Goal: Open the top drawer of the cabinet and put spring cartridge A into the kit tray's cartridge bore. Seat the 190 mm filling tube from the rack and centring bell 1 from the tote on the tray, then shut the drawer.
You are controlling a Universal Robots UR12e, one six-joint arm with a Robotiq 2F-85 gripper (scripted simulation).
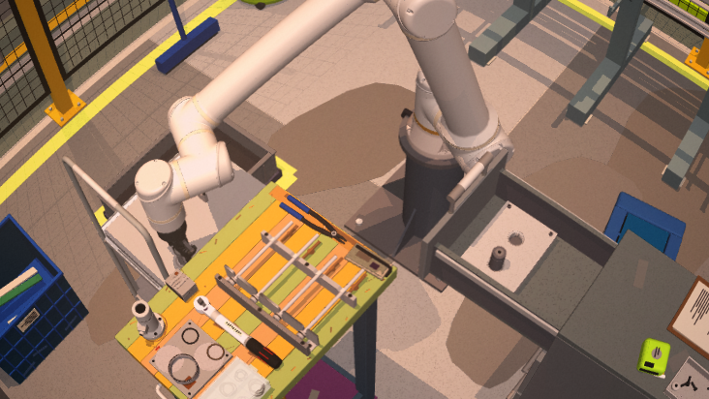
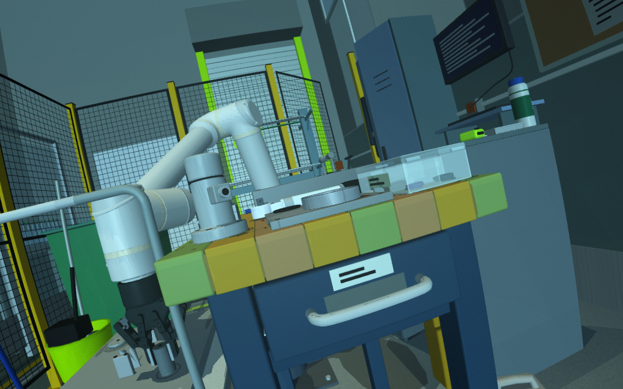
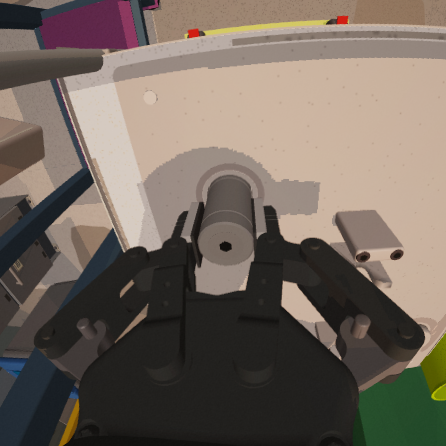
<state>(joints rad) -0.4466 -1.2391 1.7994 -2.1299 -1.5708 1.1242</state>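
Low beside the workbench lies a pale kit tray [image 3: 280, 150]. A grey spring cartridge [image 3: 226, 220] stands upright in the tray's ringed bore, and it is clamped between the fingers of my closed gripper [image 3: 227, 232]. From the second side camera the gripper [image 2: 149, 337] hangs below the bench edge with the cartridge [image 2: 164, 358] under it. The cabinet's top drawer [image 1: 506, 248] stands pulled out to the right, with a dark cartridge [image 1: 496, 258] on its pale plate. The tube rack [image 1: 292, 277] with several white tubes sits on the bench. The clear tote [image 2: 413, 172] sits at the bench's near corner.
Behind the tray is wire-mesh fencing [image 2: 124, 133] with yellow posts. A grey handrail [image 2: 151, 257] curves down close beside my wrist. A small grey block [image 3: 367, 237] lies on the tray right of the bore. A blue crate [image 1: 25, 307] and a lime bin [image 2: 80, 346] stand nearby.
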